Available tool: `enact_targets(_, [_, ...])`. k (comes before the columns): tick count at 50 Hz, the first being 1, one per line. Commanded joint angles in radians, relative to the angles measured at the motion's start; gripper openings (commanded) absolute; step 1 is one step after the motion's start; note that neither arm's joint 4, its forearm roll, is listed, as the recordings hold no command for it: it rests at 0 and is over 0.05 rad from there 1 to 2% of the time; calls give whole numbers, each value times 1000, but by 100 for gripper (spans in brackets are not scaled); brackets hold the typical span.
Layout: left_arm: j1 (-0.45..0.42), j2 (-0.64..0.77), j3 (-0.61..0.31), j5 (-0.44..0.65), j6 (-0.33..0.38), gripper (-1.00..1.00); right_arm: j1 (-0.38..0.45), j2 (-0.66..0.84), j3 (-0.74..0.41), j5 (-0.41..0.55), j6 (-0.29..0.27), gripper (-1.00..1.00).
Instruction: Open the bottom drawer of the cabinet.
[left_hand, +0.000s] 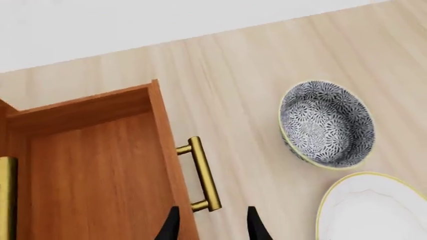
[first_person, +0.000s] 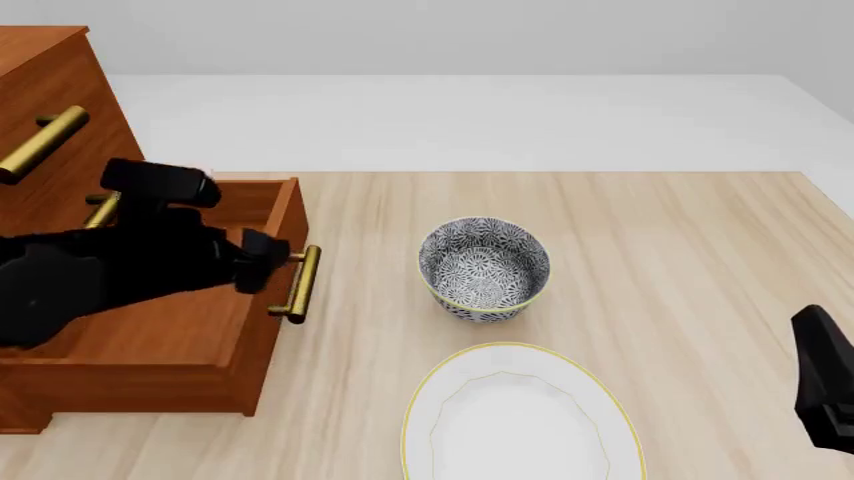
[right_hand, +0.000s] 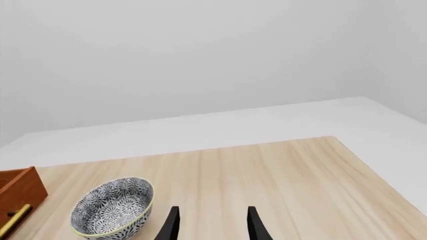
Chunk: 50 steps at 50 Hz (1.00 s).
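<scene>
Your left hand (left_hand: 212, 225) is hovering spread wide beside the bottom drawer (first_person: 174, 330)'s handle (left_hand: 202, 174); right hand (right_hand: 212, 225) idling spread too; no writing showing.

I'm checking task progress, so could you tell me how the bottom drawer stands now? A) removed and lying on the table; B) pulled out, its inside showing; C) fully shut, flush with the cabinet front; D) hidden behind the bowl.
B: the bottom drawer juts out from the cabinet, its inside open to view, with the left gripper at its brass handle.
</scene>
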Motion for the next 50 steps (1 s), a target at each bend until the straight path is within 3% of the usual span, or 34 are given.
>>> enact_targets(1, [-2, -124, -64, 101, 15, 100, 6, 0, -9, 5, 1, 100])
enact_targets(14, [1, -272, -103, 183, 50, 100, 15, 0, -28, 14, -3, 100])
enact_targets(16, [-11, -299, -114, 195, 3, 100, 17, 0, -36, 20, -3, 100])
enact_targets(22, [-4, -374, -121, 214, 22, 100, 21, 0, -59, 34, -7, 100])
enact_targets(23, [3, -399, -119, 213, 53, 100, 23, 0, -70, 41, -8, 100])
enact_targets(31, [17, -512, -109, 222, 93, 100, 50, 0, -149, 88, -23, 100])
enact_targets(35, [10, -552, -100, 235, 80, 100, 68, 0, -207, 122, -36, 100])
enact_targets(37, [5, -569, -107, 249, 37, 100, 77, 0, -243, 144, -43, 100])
enact_targets(41, [17, -611, -104, 262, 67, 100, 93, 0, -295, 179, -54, 100])
enact_targets(50, [2, -694, -60, 302, 65, 100, 128, 0, -382, 257, -77, 100])
